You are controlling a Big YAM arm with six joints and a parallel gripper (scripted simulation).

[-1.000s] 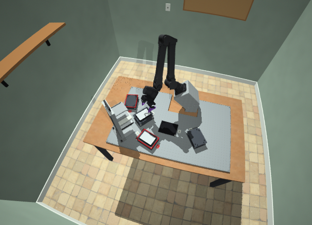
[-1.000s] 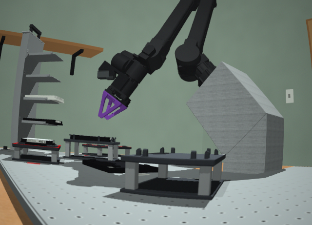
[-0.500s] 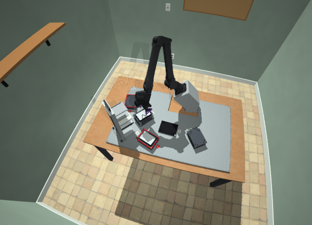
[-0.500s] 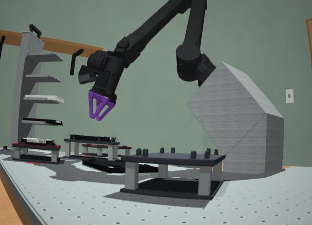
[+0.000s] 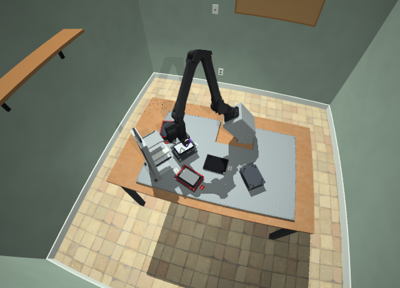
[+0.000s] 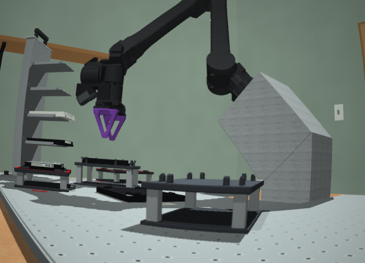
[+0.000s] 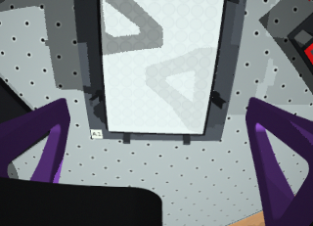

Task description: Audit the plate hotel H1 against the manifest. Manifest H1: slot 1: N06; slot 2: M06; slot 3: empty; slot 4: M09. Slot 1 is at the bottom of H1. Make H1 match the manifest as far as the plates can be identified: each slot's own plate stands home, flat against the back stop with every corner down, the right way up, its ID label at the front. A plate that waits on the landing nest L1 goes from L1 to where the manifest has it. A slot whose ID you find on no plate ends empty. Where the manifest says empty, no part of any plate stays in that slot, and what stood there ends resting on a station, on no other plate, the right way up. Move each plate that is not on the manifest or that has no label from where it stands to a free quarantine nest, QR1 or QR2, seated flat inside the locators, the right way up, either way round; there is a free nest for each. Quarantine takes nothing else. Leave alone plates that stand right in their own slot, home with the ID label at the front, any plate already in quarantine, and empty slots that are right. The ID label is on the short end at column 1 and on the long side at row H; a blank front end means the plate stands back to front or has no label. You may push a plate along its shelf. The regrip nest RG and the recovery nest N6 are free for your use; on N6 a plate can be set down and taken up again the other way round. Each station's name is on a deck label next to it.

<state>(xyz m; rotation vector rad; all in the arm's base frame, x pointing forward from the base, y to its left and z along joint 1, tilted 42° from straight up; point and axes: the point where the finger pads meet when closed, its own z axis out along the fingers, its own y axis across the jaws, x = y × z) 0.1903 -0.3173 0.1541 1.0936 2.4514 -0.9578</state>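
Hand hangs well above the regrip nest, purple fingers spread wide, nothing between them

White plate lies flat on that nest, inside the locators; wrist view looks straight down on it, fingers standing off either long side. Its ID is not readable from here

Plate hotel stands at the far left of the desk: a dark plate on a lower shelf, a white plate on the one above, upper two shelves bare in the exterior view. A labelled plate rests on the red-edged nest just in front of the hotel

Risks, as judged from here:
- Hand sits toward the near short end of the plate rather than over its middle; a straight descent could pinch near one end, so the plate tips on lift
- Locator posts crowd the plate edges; a fingertip landing on a post would jam the descent or shove the nest
- Label unread, so a wrong slot or a needless quarantine is possible
- Hotel shelves close by on the left; a wide swing with a held plate could clip a shelf lip or nudge a stored plate off its back stop
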